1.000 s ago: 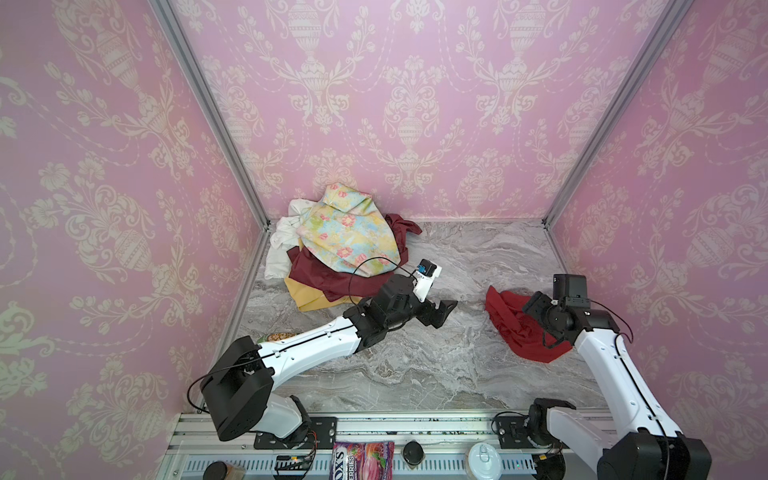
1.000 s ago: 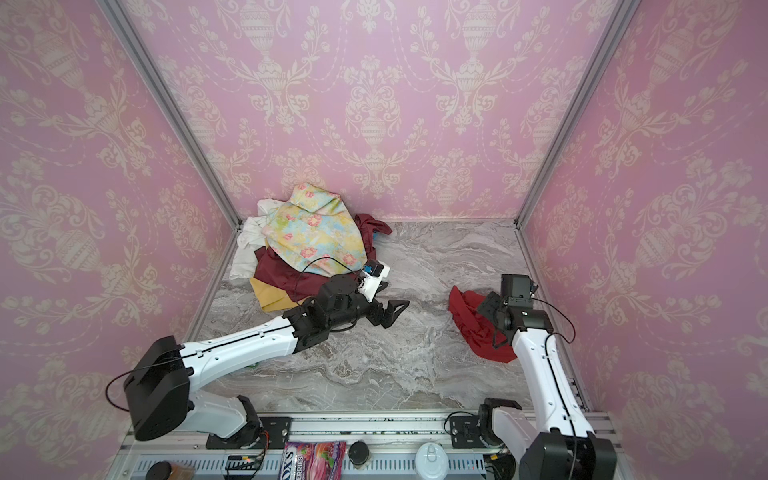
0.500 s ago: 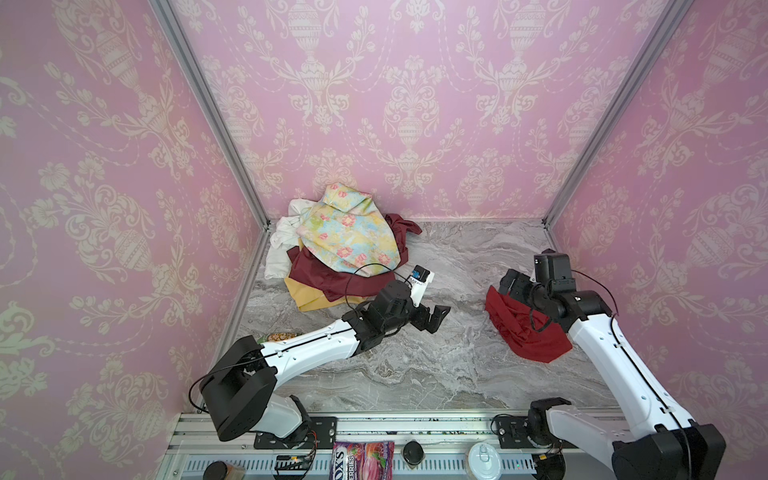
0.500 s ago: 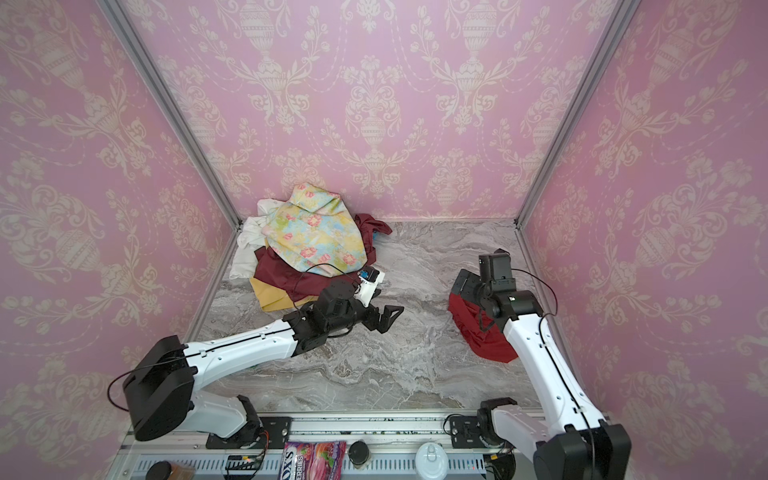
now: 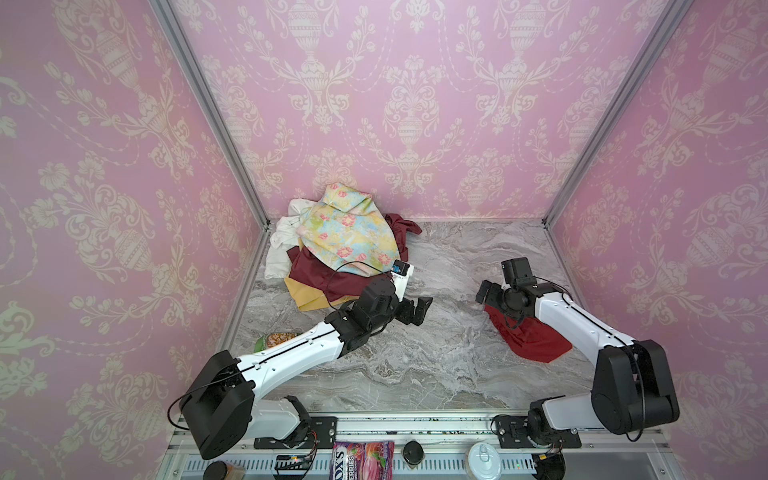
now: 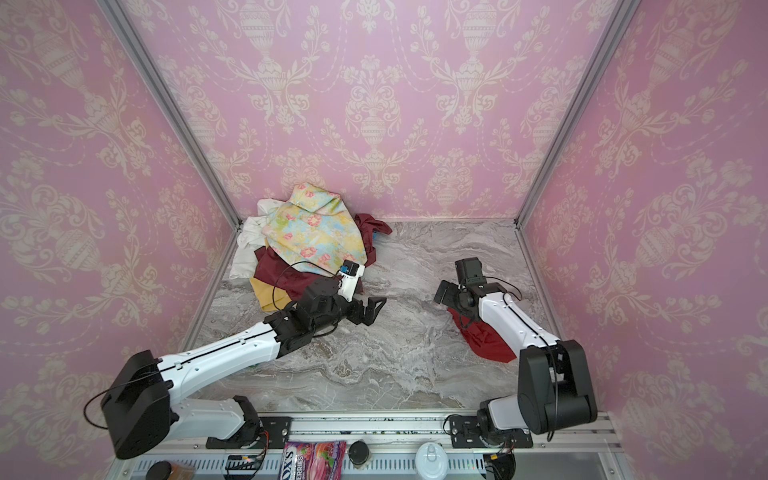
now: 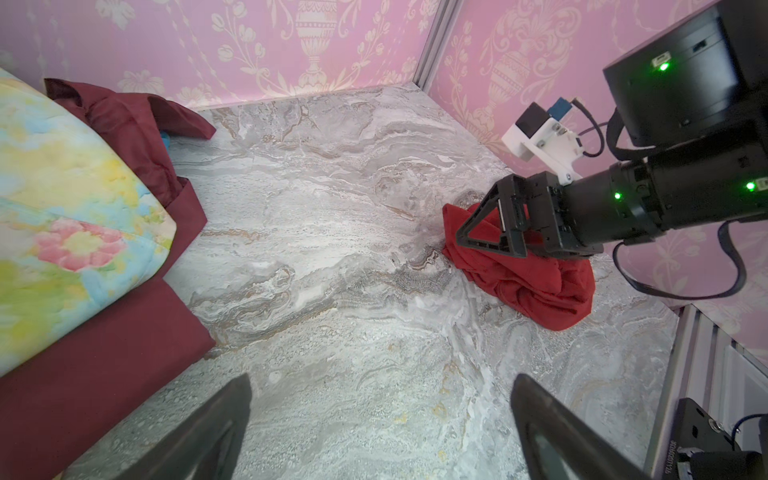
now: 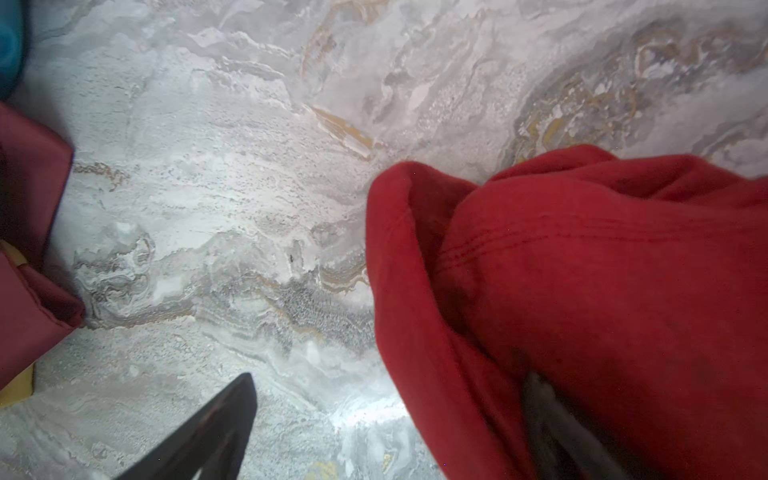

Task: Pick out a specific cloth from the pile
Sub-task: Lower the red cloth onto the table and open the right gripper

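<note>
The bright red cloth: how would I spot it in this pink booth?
On the marble tabletop, go right, away from the pile in the back left corner. The cloth lies crumpled alone, partly under the right gripper: plain bright red, brighter than the pile's maroon cloth.

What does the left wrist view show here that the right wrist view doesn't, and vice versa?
Only the left wrist view: the floral cloth, the pink walls, and the right gripper seen whole, open at the red cloth. Only the right wrist view: the red cloth's stitched seam, close up. Both: the red cloth, the maroon cloth and the marble table.
</note>
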Motion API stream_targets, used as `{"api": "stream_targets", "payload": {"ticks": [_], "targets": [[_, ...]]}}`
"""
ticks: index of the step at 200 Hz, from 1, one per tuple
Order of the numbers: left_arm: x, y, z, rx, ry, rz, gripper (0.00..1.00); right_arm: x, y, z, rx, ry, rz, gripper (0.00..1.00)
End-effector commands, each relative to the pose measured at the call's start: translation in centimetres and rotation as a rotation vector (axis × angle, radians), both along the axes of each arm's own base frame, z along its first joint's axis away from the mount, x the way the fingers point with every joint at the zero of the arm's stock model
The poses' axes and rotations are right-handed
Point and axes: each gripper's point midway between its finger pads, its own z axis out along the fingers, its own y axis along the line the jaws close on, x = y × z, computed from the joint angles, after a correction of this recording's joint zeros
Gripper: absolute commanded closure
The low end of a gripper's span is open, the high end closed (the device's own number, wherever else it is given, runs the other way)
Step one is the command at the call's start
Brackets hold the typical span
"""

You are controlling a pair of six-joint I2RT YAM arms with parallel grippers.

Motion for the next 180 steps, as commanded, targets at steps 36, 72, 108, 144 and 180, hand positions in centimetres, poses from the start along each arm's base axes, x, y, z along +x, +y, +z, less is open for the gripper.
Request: {"api": "stream_targets", "payload": {"ticks": [36, 72, 108, 144, 180], "targets": [[0.0, 2.6, -0.8, 0.049, 0.028, 0.071, 0.01, -1.4, -4.1, -3.0, 0.078, 0.020, -0.205, 0.00], [0.3, 3.2, -0.5, 0.057, 0.021, 0.086, 0.01, -2.5, -5.9, -3.0, 0.056, 0.029, -0.276, 0.00], [0.6, 3.6, -0.1, 0.068, 0.008, 0.098, 0.01, -3.1, -7.5, -2.4, 0.048, 0.009, -0.332, 0.00], [0.6, 4.1, 0.3, 0.075, -0.003, 0.106, 0.01, -3.0, -8.0, -1.5, 0.062, -0.024, -0.348, 0.00], [1.0, 5.1, 1.0, 0.103, -0.021, 0.132, 0.01, -2.3, -8.3, 1.7, 0.058, -0.128, -0.354, 0.00]]}}
